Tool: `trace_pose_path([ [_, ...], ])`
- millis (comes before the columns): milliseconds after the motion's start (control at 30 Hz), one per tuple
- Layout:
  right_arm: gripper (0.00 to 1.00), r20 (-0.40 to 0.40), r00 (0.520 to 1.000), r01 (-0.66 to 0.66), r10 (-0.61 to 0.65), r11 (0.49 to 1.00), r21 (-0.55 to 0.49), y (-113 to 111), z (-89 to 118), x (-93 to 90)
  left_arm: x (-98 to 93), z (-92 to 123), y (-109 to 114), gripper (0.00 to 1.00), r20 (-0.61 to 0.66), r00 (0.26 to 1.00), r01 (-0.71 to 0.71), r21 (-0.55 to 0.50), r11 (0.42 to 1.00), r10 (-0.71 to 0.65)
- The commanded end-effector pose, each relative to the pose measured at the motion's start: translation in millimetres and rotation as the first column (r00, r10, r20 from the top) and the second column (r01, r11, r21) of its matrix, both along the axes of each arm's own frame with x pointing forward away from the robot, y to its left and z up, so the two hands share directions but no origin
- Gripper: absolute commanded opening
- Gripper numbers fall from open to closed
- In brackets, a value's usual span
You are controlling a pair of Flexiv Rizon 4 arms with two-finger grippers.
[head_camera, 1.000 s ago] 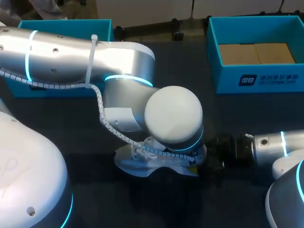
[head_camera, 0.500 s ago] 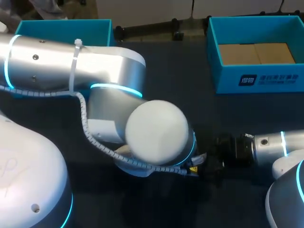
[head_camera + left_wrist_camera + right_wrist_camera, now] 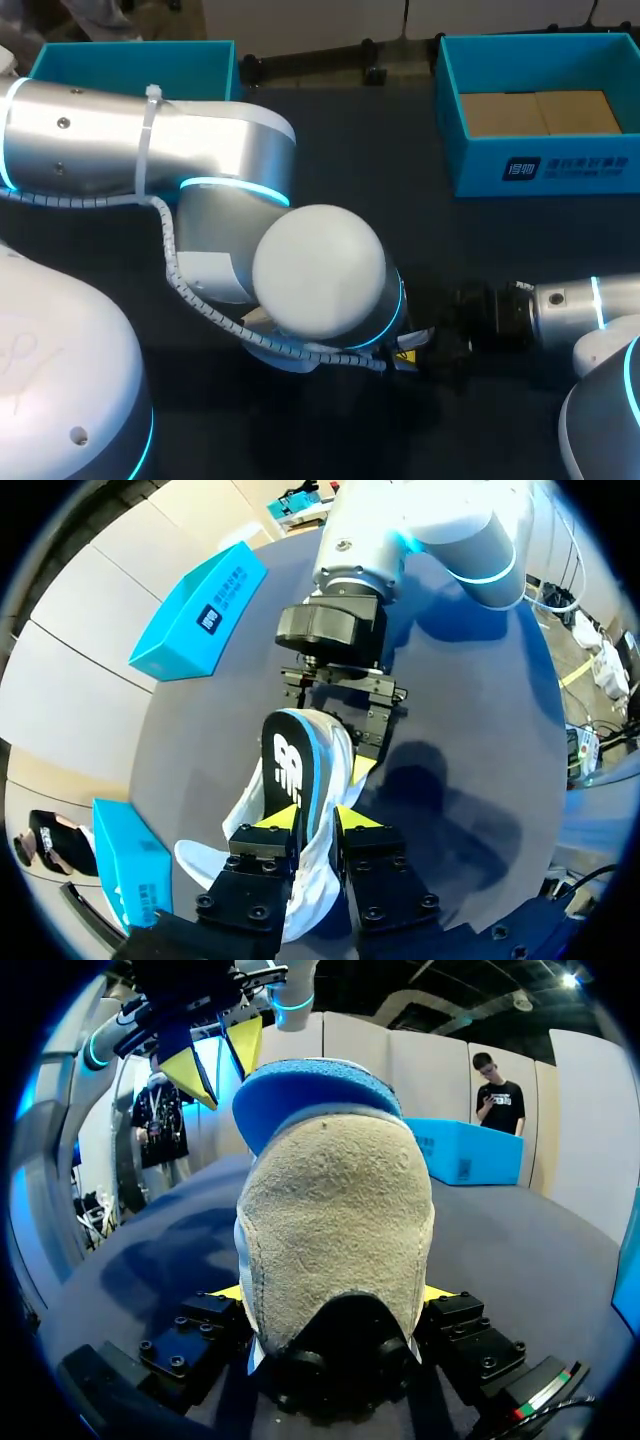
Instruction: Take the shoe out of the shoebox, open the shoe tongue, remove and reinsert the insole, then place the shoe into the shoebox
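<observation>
Insole and left gripper are the pair that matters. The blue insole stands clear of that gripper's yellow tips, which are parted and empty. Its long axis runs straight ahead of the fingers, toward the right gripper. Under the left gripper and spreading to either side of it lies the white shoe, lengthwise in the same line — one suede end is clamped between the right gripper's fingers, whose tips show on both flanks of it. So the left arm holds nothing, and the right merely anchors the shoe. I judge the insole partway out or partway back in — either way the move would run along that shared axis. The shoebox sits well apart from both grippers, beyond the right arm.
</observation>
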State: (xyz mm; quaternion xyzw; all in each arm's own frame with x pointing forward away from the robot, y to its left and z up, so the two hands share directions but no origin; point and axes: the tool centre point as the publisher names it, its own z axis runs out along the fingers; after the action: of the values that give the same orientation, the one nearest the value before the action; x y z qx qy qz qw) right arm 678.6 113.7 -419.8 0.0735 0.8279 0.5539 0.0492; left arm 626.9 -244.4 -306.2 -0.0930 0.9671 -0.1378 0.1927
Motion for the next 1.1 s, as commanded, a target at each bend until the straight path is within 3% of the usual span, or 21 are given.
trace_pose_path([
  [33, 0.00, -0.001, 1.000, 0.000, 0.000, 1.000, -0.004, 1.3, -0.4, -1.0, 10.1, -9.2, -7.9, 0.22, -0.021, 1.000, -0.002, 0.015, 1.000, 0.003],
  [400, 0.00, -0.001, 1.000, 0.000, 0.000, 1.000, -0.004, 1.3, -0.4, -1.0, 10.4, -24.3, -15.1, 0.33, -0.024, 1.000, -0.017, 0.030, 0.999, 0.018],
  [1100, 0.00, -0.001, 1.000, 0.000, 0.000, 1.000, -0.004, 1.3, -0.4, -1.0, 22.5, -40.1, -16.1, 0.31, 0.050, 0.997, -0.059, 0.008, 0.998, 0.059],
])
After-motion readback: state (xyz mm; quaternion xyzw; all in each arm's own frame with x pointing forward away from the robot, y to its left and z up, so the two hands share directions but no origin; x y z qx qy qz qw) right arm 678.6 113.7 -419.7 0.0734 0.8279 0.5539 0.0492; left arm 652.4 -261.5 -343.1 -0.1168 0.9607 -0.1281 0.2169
